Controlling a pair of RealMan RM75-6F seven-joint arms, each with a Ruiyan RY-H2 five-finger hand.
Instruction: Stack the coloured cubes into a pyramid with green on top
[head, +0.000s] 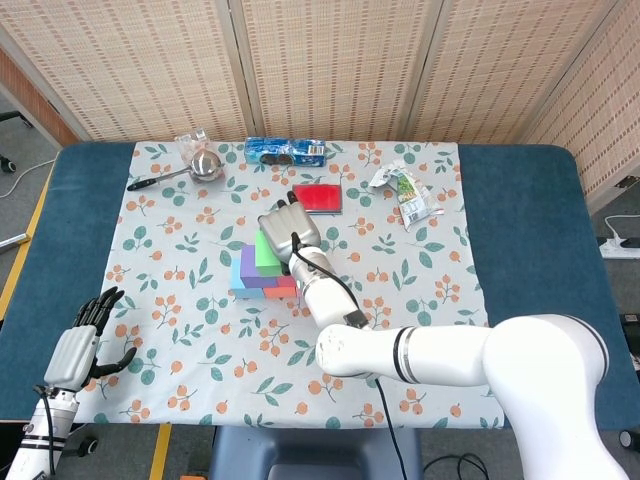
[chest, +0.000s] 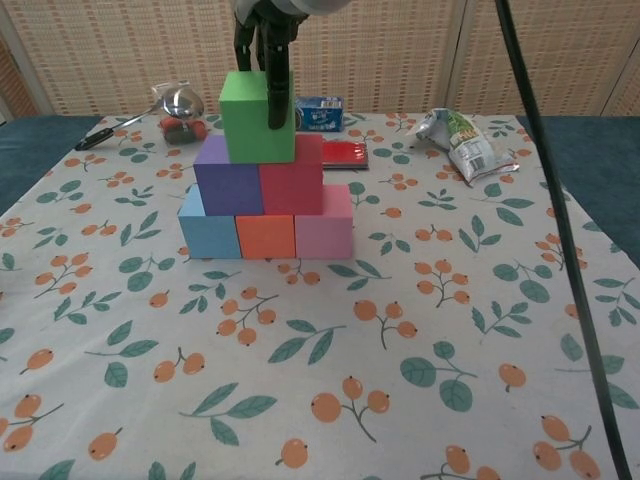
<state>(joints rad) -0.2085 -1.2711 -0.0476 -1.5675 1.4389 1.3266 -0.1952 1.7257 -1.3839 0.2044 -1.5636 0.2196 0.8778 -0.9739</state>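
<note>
Cubes (chest: 262, 185) matt, smooth-faced. Tablecloth (chest: 420, 330) printed cloth, matt. Ladle (head: 205, 164) shiny metal; snack bag (chest: 462, 140) glossy, crinkled.

Woven screen panels (head: 330, 60) behind blue table (head: 520, 230) w/ floral cloth (head: 420, 300).

Ladle (head: 193, 167), cookie pack (head: 285, 151), red box (head: 318, 198), snack bag (head: 407, 189).
</note>
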